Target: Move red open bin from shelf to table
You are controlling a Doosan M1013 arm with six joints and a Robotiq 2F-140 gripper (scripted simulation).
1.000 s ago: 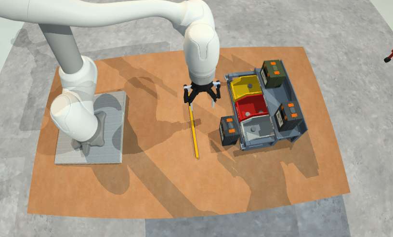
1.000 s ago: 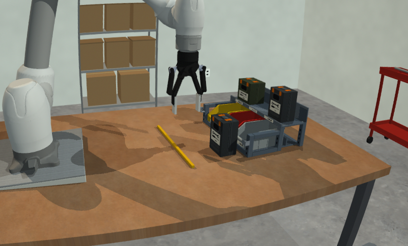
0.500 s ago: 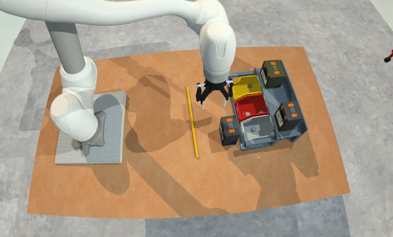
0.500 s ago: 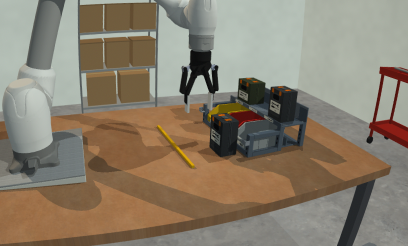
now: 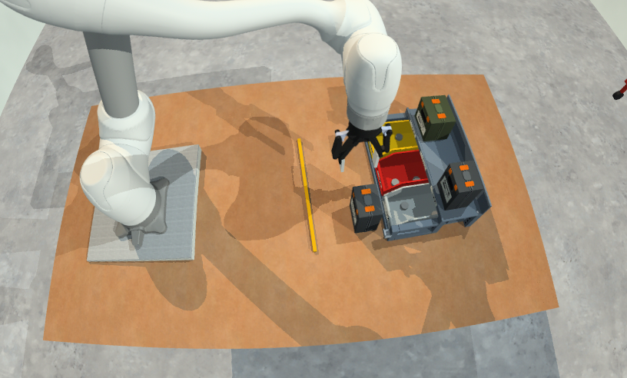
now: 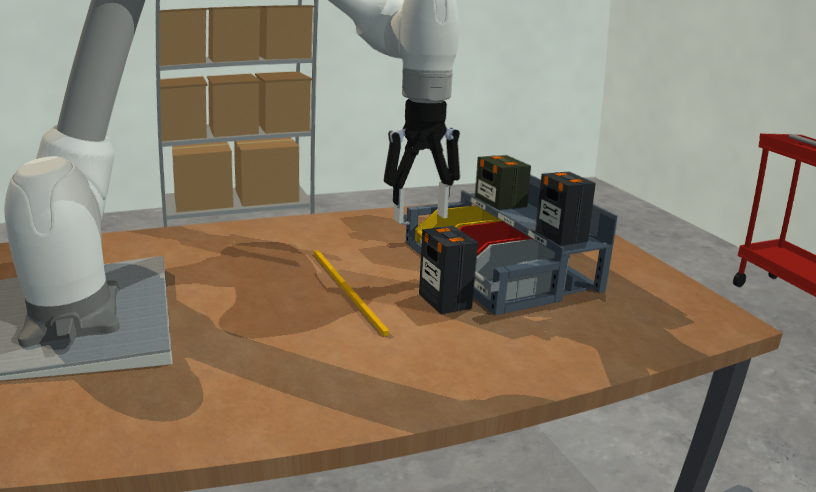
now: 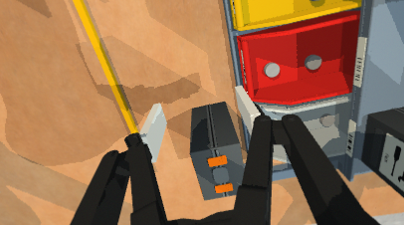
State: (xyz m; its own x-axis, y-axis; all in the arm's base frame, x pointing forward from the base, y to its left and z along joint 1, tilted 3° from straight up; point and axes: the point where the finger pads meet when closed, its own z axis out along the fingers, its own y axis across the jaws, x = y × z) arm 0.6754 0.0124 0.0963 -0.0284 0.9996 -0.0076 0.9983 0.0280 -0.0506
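Observation:
The red open bin (image 5: 402, 167) (image 6: 493, 234) (image 7: 294, 84) sits in the lower front row of the shelf (image 5: 443, 157) (image 7: 385, 72), with two grey round parts in it. It stands between the yellow bin (image 5: 409, 134) (image 6: 463, 216) (image 7: 279, 2) and the grey bin (image 5: 418, 207) (image 6: 505, 255) (image 7: 310, 113). My gripper (image 5: 359, 163) (image 6: 421, 213) (image 7: 199, 106) is partly open, with nothing between its fingers. It points down, above the table and by the shelf's front edge, higher than the bins. One finger is on the shelf side, the other farther out over the table.
A dark case (image 5: 365, 207) (image 6: 448, 270) (image 7: 209, 121) stands on the table before the grey bin. A green case (image 5: 436, 117) (image 6: 503, 180) and another dark case (image 5: 462, 184) (image 6: 565, 207) stand on the shelf's upper level. A yellow strip (image 5: 306, 189) (image 6: 352, 293) (image 7: 97, 47) lies on the table.

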